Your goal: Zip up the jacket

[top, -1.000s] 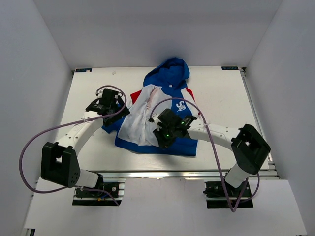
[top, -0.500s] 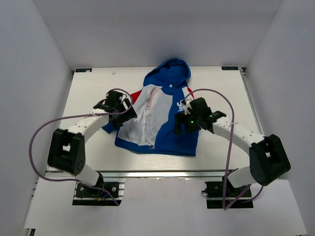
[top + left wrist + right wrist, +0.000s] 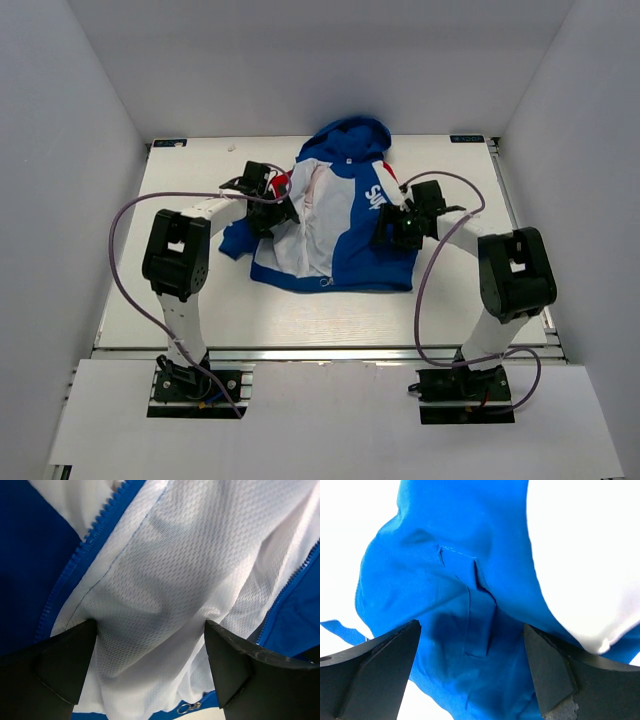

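- Left tool (image 3: 149,630): jaws spread, holding nothing, directly above the white mesh lining (image 3: 165,570) of the folded-back left panel.
- Jacket (image 3: 350,250): lies flat at the middle of the surface (image 3: 220,310), front unzipped. Its long axis runs near-to-far, with the hood (image 3: 352,135) at the far end.
- Zip pull (image 3: 186,708): at the hem, nearward of both tools. Neither arm is clearly nearer.
- Chest lettering (image 3: 376,197): white, too small to read.
- Right tool (image 3: 470,630): jaws spread, holding nothing, above the blue right panel.
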Tool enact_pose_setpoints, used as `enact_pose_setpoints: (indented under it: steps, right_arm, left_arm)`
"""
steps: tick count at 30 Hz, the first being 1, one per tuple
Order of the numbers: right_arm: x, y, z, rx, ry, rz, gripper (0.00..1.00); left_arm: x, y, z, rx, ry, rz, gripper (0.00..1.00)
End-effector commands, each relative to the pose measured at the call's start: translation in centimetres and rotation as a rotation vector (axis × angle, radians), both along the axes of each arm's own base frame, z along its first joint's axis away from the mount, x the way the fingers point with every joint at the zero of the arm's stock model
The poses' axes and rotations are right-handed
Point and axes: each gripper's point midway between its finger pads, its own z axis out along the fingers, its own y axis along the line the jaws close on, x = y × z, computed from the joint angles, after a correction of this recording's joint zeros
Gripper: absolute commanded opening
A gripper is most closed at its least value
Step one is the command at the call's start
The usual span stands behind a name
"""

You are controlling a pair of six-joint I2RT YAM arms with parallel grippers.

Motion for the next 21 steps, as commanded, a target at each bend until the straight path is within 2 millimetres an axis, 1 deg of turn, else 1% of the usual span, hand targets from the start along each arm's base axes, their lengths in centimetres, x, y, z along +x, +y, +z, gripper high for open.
enact_pose_setpoints:
  steps: [1,2,4,5,6,7,8,9,10,11,12,13,16,18,20,21]
  right_arm:
    - [4.2,-1.6,0.4,-0.048,-0.092,-0.024,0.89]
    - [4.6,-1.3,1.7,-0.038,-0.128,-0.012,0.89]
    - [4.5,-0.7,3.5,0.004,-0.170,0.018,0.89]
    - [4.3,-0.6,5.3,0.020,-0.215,0.026,0.89]
    - [3.6,-0.7,5.4,0.025,-0.215,0.032,0.89]
    - [3.1,-0.6,6.0,0.032,-0.226,0.035,0.89]
    - [2.5,-0.7,7.4,0.043,-0.256,0.037,0.89]
    - [1.5,-0.8,7.3,0.045,-0.246,0.039,0.89]
    - [1.0,-1.0,8.4,0.055,-0.272,0.037,0.89]
    - [0.3,-1.1,8.5,0.058,-0.267,0.039,0.89]
    - [-0.3,-1.1,8.6,0.060,-0.263,0.041,0.89]
    - [-1.7,-1.4,8.9,0.064,-0.269,0.042,0.89]
    - [-2.7,-1.6,8.8,0.066,-0.265,0.039,0.89]
    - [-3.4,-1.7,8.6,0.070,-0.255,0.042,0.90]
    - [-3.9,-1.5,8.6,0.084,-0.249,0.052,0.89]
    - [-4.1,-1.4,8.7,0.091,-0.252,0.056,0.89]
  left_arm:
    - [1.9,-0.6,0.6,0.016,-0.032,-0.039,0.98]
    - [2.5,-0.8,1.9,0.014,-0.058,-0.045,0.98]
    - [2.6,-0.6,3.2,0.046,-0.099,-0.036,0.98]
    - [2.3,-0.4,4.0,0.055,-0.113,-0.035,0.98]
    - [1.5,0.1,5.1,0.077,-0.136,-0.024,0.98]
    - [0.9,0.4,5.5,0.089,-0.139,-0.015,0.98]
    - [-0.1,0.9,5.7,0.106,-0.125,-0.008,0.98]
    - [-1.3,2.0,6.2,0.141,-0.128,0.031,0.98]
    - [-2.3,2.6,6.2,0.157,-0.119,0.041,0.98]
    - [-3.5,3.1,6.0,0.174,-0.097,0.050,0.98]
    - [-5.2,3.8,5.9,0.185,-0.081,0.069,0.98]
    - [-7.2,5.1,5.5,0.227,-0.050,0.095,0.98]
    - [-9.3,6.4,4.9,0.258,-0.032,0.136,0.98]
    - [-10.8,7.5,3.8,0.294,-0.004,0.160,0.98]
    - [-11.2,7.8,3.1,0.301,0.009,0.170,0.98]
    - [-11.5,8.0,2.3,0.314,0.028,0.170,0.98]
